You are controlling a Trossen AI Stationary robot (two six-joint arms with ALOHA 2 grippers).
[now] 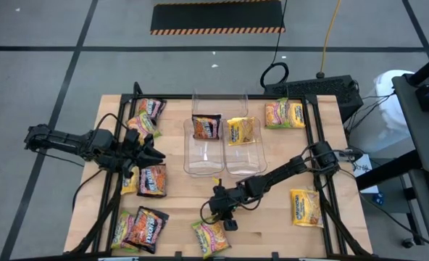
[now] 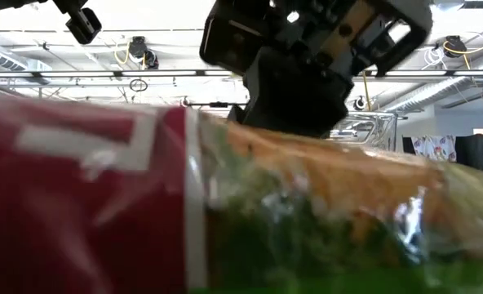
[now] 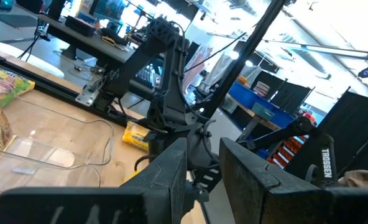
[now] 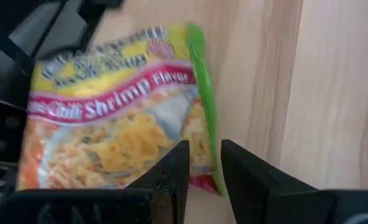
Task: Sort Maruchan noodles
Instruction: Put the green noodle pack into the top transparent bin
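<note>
Our right gripper hangs low over the front middle of the table, just above the shrimp packet, its fingers a narrow gap apart and holding nothing. The left gripper waits over the left side, fingers likewise slightly apart and empty, near a brown packet. The rest of the noodles lie scattered: a cluster at the front left, a few at the back left, a pink-green one at the back right, a yellow one at the front right. One brown packet and one yellow packet already sit in the two clear bins at the centre. We judge these packets light, with a stiff brittle block inside a slick, crinkly wrapper, so a hard squeeze could crack the noodles and a loose one could slip. The best hold looks like the edge nearest us, across the block's thin side or on the sealed seam. The table is pale bare wood framed in dark rails. Beyond it we see a workshop with ceiling lights, desks and blue bins.
</note>
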